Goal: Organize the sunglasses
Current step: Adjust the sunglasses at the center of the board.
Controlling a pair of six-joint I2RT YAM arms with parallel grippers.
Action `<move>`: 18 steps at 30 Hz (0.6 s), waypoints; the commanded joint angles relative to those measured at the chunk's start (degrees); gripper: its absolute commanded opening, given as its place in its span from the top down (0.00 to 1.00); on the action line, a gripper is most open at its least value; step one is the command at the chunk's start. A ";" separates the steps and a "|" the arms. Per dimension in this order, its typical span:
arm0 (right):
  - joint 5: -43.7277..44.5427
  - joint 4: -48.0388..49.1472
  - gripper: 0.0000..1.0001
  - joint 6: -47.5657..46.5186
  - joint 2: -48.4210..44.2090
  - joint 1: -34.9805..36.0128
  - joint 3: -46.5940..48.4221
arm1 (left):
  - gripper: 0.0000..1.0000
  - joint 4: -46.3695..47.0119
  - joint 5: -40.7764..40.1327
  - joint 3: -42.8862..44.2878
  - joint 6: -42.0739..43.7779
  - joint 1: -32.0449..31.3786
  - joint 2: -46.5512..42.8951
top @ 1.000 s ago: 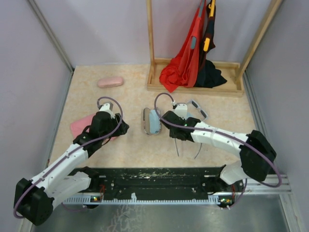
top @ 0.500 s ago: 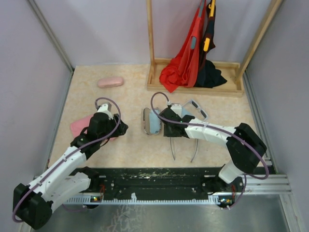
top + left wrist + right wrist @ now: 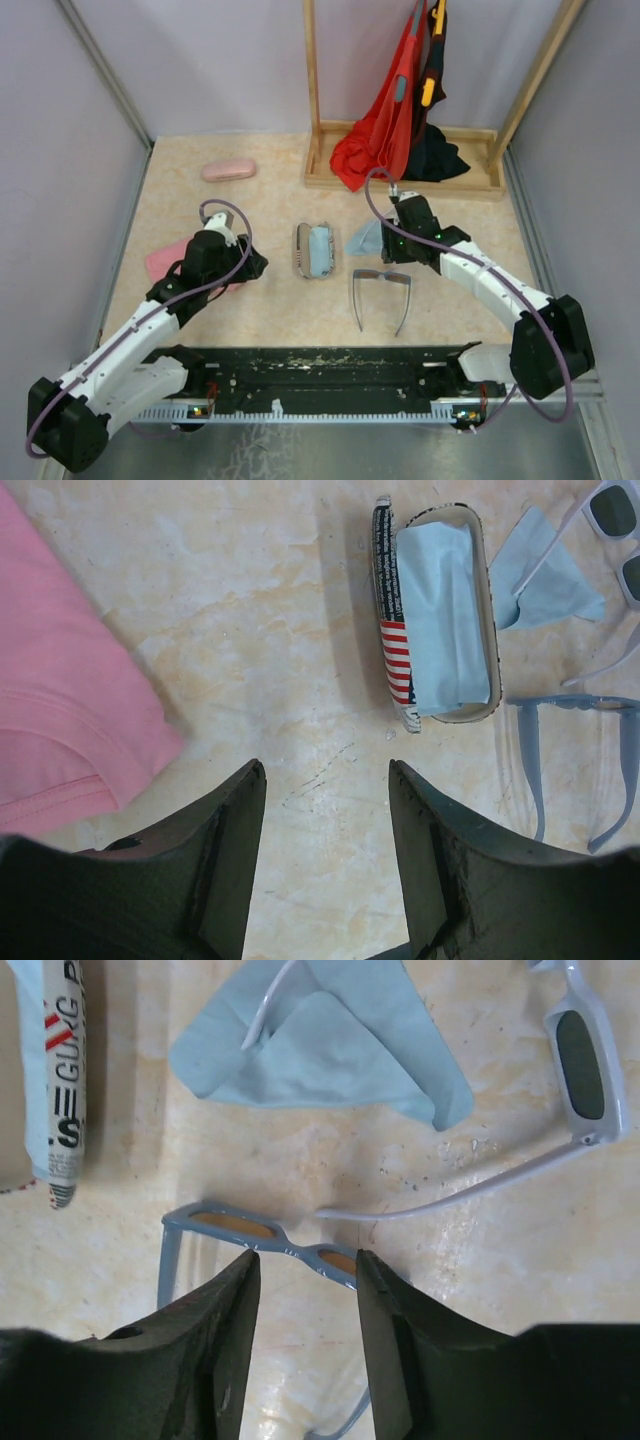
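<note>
The grey-framed sunglasses (image 3: pixel 381 282) lie unfolded on the table, arms pointing to the near edge. They also show in the right wrist view (image 3: pixel 270 1240) and the left wrist view (image 3: pixel 575 705). The white sunglasses (image 3: pixel 585 1070) with dark lenses lie beyond them, partly on a light-blue cloth (image 3: pixel 320 1050). My right gripper (image 3: pixel 392 248) is open and empty, its tips (image 3: pixel 305 1280) just above the grey frame's front. My left gripper (image 3: pixel 240 262) is open and empty (image 3: pixel 325 780) over bare table, left of the open flag-printed case (image 3: pixel 392 630).
The flag case (image 3: pixel 300 250) holds another light-blue cloth (image 3: pixel 445 610). A pink garment (image 3: pixel 168 260) lies under the left arm. A pink case (image 3: pixel 228 170) sits at the back left. A wooden rack (image 3: pixel 400 182) with red and black clothes stands at the back right.
My right gripper has let go of the grey sunglasses, which now lie on the table, and the arm has swung right and back over the white pair. The left arm has barely moved.
</note>
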 commanded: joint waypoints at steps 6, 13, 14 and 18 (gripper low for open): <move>-7.98 -2.49 0.55 -15.20 6.57 0.00 3.82 | 0.41 0.11 1.35 3.06 1.11 -0.13 0.49; -10.54 -2.80 0.55 -19.56 9.97 -0.01 5.04 | 0.42 0.01 1.55 3.04 0.81 -0.13 0.57; -10.38 -1.91 0.56 -19.72 9.93 -0.02 4.79 | 0.41 -0.06 1.48 3.09 0.90 -0.12 0.56; -9.73 -1.52 0.56 -21.32 10.52 -0.02 5.08 | 0.41 -0.31 1.07 2.88 0.97 -0.13 0.13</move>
